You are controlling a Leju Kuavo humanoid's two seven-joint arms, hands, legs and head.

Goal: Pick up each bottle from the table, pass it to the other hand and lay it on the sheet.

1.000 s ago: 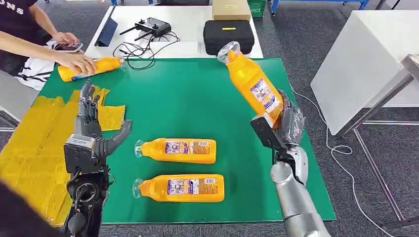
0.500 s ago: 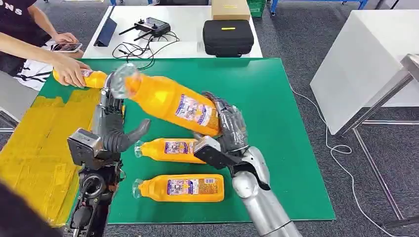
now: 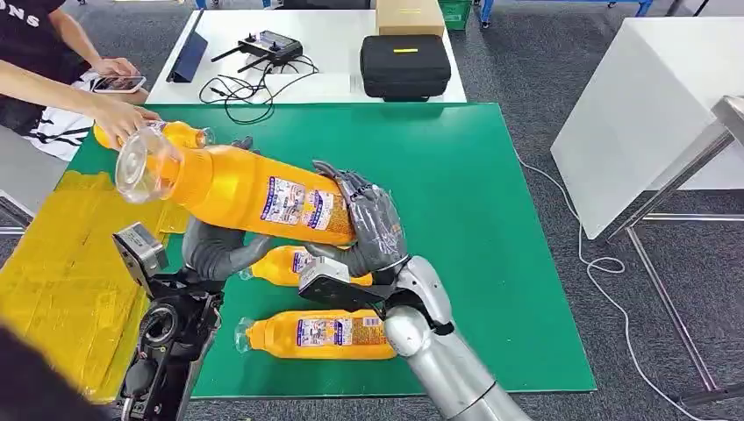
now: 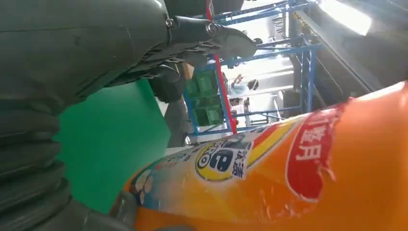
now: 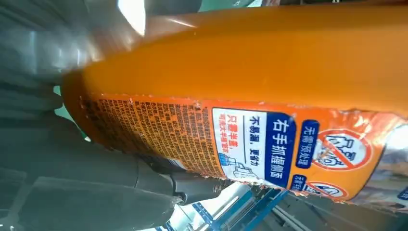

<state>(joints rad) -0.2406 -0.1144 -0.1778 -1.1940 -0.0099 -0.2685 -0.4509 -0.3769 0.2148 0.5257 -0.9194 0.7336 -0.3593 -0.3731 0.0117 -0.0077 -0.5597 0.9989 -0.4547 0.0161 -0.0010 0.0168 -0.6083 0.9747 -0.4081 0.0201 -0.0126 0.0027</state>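
1. Bottle [image 3: 250, 189] in the air above the green counter [image 3: 456, 175], held nearly level, cap end toward the yellow sheet [image 3: 61, 263].
2. Right hand [image 3: 364, 228] wraps its fingers around the base, leaving the body free for a handover.
3. Left hand [image 3: 215, 250] sits under the bottle, fingers spread, not yet clasping.
4. Two more bottles [image 3: 320, 333] lie on the counter below it.

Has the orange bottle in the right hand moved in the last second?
Yes. The orange plastic bottle in the right hand has swung from the green mat's right edge leftward across it, now over the left hand.
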